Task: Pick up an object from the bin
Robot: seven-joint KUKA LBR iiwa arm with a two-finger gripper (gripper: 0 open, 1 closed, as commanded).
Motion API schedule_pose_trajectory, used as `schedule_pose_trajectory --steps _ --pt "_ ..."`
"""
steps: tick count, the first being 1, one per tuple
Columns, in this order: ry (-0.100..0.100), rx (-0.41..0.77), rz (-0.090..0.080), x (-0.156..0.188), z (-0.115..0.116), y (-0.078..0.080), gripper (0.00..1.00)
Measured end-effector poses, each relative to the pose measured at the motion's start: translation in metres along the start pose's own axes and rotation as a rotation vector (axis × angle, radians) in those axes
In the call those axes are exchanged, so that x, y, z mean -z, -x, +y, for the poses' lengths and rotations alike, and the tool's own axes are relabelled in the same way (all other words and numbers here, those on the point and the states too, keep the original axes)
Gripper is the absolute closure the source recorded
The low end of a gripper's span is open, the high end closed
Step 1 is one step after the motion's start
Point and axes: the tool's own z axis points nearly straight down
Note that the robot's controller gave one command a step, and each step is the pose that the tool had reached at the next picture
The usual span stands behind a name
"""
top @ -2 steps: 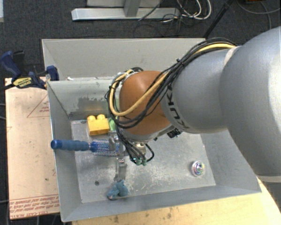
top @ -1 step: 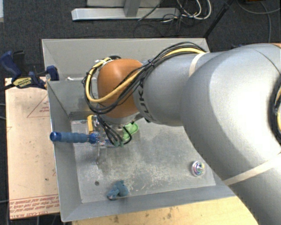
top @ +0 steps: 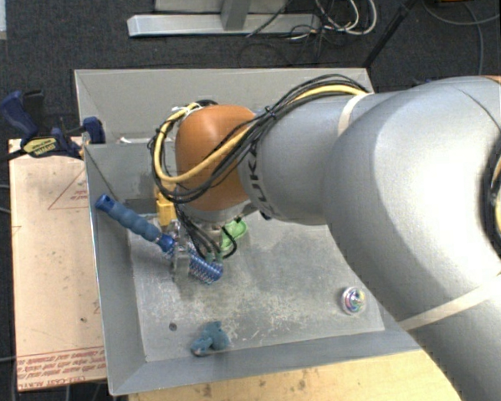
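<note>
The nearest item to my tool (top: 184, 251) is a blue brush (top: 133, 220) with a long handle and a bristled head.

Handling, as I judge it: the brush is light. The handle is stiff plastic and the head is soft and yielding. I would take hold across the handle or the neck. I would avoid the bristles, which would give way and let the brush slip or tilt.

Position: the tool stands low in the bin (top: 121, 328), directly over the brush's neck. The handle runs out from under the tool toward the view's upper left. The head lies just below the tool, on its near side.

Tool state: I cannot tell how far it is open, nor whether it has hold of anything.

Other items:
- A green thing (top: 234, 231) lies just beside the tool, on the arm's side.
- A blue-grey lump (top: 208, 338) lies well apart, nearer the front wall.
</note>
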Motion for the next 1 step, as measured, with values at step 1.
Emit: schedule_pose_trajectory --steps 1 --pt "0.002 0.006 -0.002 0.1796 0.0108 -0.0319 1.0"
